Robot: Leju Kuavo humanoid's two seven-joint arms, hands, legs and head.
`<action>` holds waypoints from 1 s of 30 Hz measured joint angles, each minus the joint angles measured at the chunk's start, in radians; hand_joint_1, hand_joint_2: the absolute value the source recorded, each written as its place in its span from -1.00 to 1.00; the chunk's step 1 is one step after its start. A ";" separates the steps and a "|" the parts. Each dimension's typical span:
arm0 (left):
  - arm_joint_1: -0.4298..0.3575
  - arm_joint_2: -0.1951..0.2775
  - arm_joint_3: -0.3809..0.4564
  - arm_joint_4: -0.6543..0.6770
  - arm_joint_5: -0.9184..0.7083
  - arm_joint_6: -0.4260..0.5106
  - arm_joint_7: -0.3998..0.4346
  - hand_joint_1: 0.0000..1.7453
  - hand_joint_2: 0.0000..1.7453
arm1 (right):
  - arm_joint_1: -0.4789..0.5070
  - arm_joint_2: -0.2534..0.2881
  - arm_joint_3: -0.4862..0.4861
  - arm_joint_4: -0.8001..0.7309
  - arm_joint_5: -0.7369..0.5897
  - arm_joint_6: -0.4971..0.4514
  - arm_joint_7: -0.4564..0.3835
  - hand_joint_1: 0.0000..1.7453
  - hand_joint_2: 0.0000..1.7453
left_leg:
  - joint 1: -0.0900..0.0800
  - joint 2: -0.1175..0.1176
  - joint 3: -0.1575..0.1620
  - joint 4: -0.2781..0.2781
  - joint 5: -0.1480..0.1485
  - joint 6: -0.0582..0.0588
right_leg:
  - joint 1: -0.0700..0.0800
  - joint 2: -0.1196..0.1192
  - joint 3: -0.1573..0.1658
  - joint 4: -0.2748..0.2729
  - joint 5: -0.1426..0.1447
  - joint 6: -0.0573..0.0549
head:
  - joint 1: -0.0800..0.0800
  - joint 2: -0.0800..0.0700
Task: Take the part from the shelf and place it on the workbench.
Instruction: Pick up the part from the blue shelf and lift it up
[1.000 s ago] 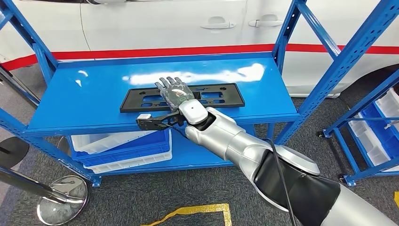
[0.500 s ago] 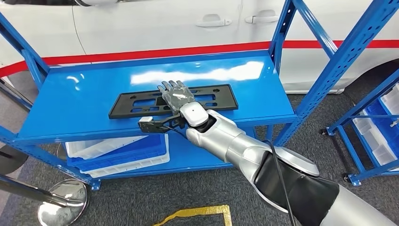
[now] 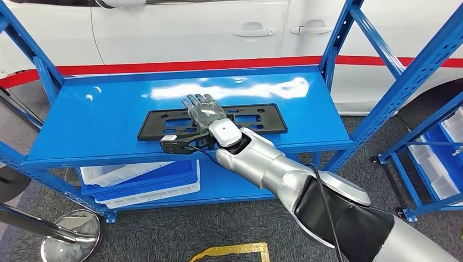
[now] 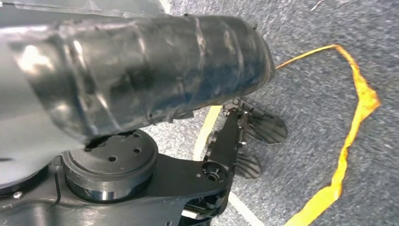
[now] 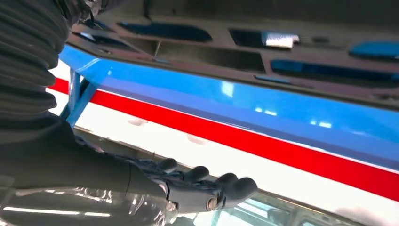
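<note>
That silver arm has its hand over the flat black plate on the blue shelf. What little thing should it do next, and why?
Probably lower and close its fingers on the black plate. The right hand lies spread over the plate's middle, fingers extended, not yet gripping, and the plate lies flat on the blue shelf. It needs a hold before lifting.

Bright, even overhead light leaves white glare streaks on the glossy blue shelf (image 3: 109, 109) in the sharp head view, while both wrist views are soft, with motion blur on the grey carpet (image 4: 329, 94)
</note>
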 joint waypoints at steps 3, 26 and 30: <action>0.000 0.001 0.000 0.000 0.004 0.002 0.002 -1.00 -1.00 | 0.009 0.000 -0.001 0.001 0.005 0.006 0.002 -1.00 1.00 | 0.000 -0.001 0.004 0.006 -0.010 0.006 | -0.003 -0.001 -0.084 0.136 -0.028 0.005 | 0.001 0.000; -0.001 0.013 0.000 0.000 0.017 0.011 0.001 -1.00 -1.00 | 0.039 0.003 -0.002 0.009 0.014 0.042 0.003 -1.00 1.00 | -0.007 -0.003 -0.034 0.030 -0.002 -0.023 | -0.004 0.010 0.061 -0.136 0.071 -0.013 | -0.004 0.000; 0.000 0.014 0.000 0.000 0.017 0.012 0.001 -1.00 -1.00 | 0.039 0.002 -0.002 0.010 0.014 0.046 0.003 -1.00 1.00 | 0.001 0.001 -0.008 0.004 0.003 -0.003 | -0.003 0.001 0.021 -0.039 0.014 0.003 | 0.000 0.000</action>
